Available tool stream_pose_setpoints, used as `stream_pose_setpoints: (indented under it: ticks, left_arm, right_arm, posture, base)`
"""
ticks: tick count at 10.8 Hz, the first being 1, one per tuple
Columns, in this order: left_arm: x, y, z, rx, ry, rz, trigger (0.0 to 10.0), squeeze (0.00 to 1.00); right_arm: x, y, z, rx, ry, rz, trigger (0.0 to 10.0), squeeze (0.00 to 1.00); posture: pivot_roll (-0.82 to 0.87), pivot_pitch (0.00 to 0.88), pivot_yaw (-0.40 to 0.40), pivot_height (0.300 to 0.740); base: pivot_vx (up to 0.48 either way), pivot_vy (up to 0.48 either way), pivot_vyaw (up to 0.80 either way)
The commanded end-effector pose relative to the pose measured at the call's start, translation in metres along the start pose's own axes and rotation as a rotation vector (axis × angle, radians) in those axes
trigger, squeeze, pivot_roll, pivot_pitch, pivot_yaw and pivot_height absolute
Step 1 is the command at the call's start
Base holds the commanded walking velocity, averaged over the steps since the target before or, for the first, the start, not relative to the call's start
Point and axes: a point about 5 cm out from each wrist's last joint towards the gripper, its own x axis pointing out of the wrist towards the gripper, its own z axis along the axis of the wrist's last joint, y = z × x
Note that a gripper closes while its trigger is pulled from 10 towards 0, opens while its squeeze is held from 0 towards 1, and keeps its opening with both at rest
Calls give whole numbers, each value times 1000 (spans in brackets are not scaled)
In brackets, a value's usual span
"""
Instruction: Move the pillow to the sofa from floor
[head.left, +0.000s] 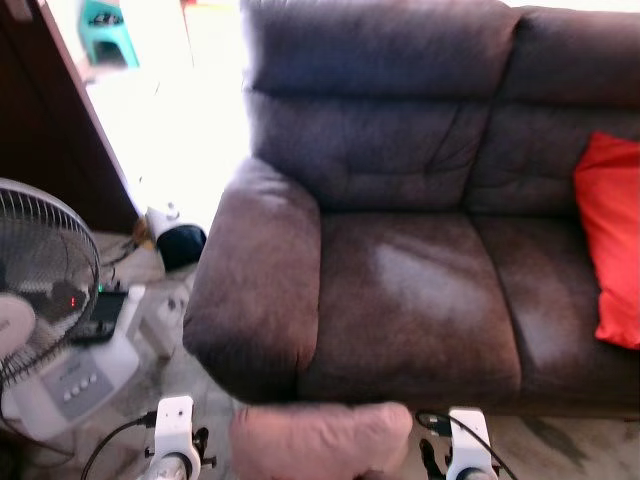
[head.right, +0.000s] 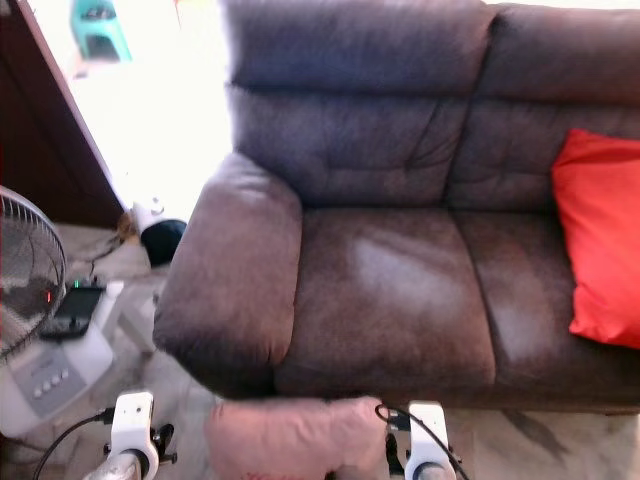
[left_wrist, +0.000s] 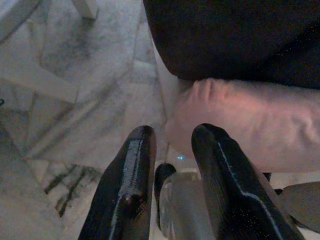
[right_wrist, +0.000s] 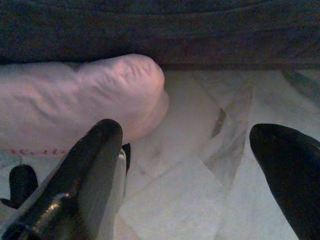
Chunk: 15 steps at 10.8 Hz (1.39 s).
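A pale pink pillow lies on the marble floor in front of the dark brown sofa. It sits between my two arms, with the white wrists to either side. My left gripper is open by a narrow gap with nothing between its fingers, and the pillow is clear of them. My right gripper stands wide open. The pillow is clear of the fingers there.
A red cushion leans at the sofa's right end. A white standing fan with a phone on its base is at the left. A small dark and white object lies by the sofa's armrest. Bright doorway light falls behind.
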Motion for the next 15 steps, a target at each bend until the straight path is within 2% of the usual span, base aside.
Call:
stream_pose_setpoints:
  ticks: [1,4,5,7,8,9,12,13,15]
  left_arm:
    - [-1,0,-4,11,14,4,10000,0]
    - [-1,-1,-3,22,1,-2,10000,0]
    - [1,-1,9,44,-59,2,10000,0]
    - [7,-2,56,20,-261,-2,10000,0]
    - [7,-6,69,43,-314,-26,10000,0]
    - [7,-8,73,56,-331,-34,10000,0]
    - [5,-7,81,56,-397,-32,10000,0]
    - [3,-6,89,50,-448,-30,10000,0]
    - [3,-8,99,40,-489,-30,10000,0]
  right_arm:
    - [-1,-4,-7,-32,33,-22,10000,0]
    - [-1,-7,-5,-5,11,-32,10000,0]
    - [0,-8,7,2,-44,-35,10000,0]
    - [3,-18,44,-8,-207,-76,10000,0]
    - [3,-20,64,-7,-283,-83,10000,0]
    - [3,-21,72,-3,-317,-89,10000,0]
    - [-1,-14,113,22,-508,-80,10000,0]
    - [-2,-9,120,19,-543,-59,10000,0]
    - [-3,-6,126,20,-563,-57,10000,0]
  posture:
    - [53,38,-49,641]
    - [50,35,-49,641]
    - [51,35,-49,641]
    - [52,39,-50,641]
    - [48,39,-49,641]
    - [48,39,-49,641]
    - [46,43,-47,641]
    - [51,45,-51,641]
    - [46,46,-52,641]
  base:
    - [0,0,0]
    - [0,0,0]
    - [0,0,0]
    - [0,0,0]
    - [0,0,0]
    - [0,0,0]
    - [0,0,0]
    - [0,0,0]
    - [0,0,0]
